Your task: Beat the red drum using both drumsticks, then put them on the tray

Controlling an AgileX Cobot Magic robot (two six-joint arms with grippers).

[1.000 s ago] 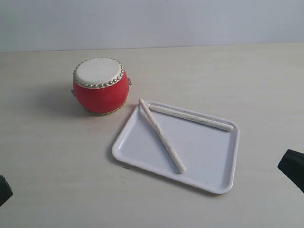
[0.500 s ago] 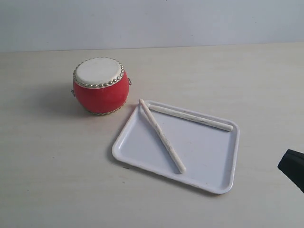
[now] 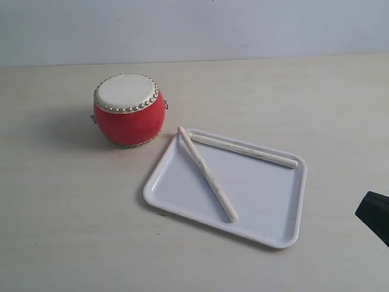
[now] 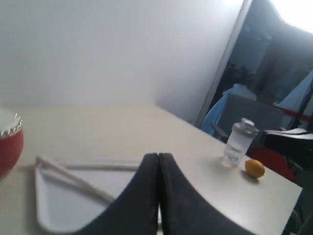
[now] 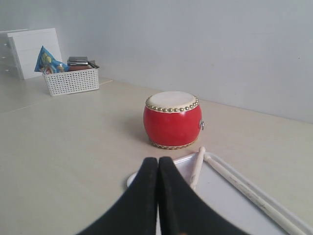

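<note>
Drumsticks first: both lie in the tray (image 3: pixel 267 207), making a narrow V whose point sits at the tray's ten o'clock corner. The longer-looking diagonal stick (image 3: pixel 206 173) runs from that corner down toward five o'clock, its upper tip propped on the rim. The other stick (image 3: pixel 243 151) lies along the far rim toward three o'clock. The red drum (image 3: pixel 129 109) stands upright on the table (image 3: pixel 73 213) at about ten o'clock from the tray, just beside that corner but not touching it; I'd guess it was set so close so that a stick lifted from the tray has little way to travel to the skin. The left gripper (image 4: pixel 158 156) has its jaws pressed flat together with nothing between them, and it looks over the tray from the near left. The right gripper (image 5: pixel 158 160) is likewise pinched closed and empty, pointing at the drum across the tray. With both sticks resting where the task wants them and neither arm holding anything, the layout reads to me as the finished arrangement, though nothing here proves the drum was beaten.
</note>
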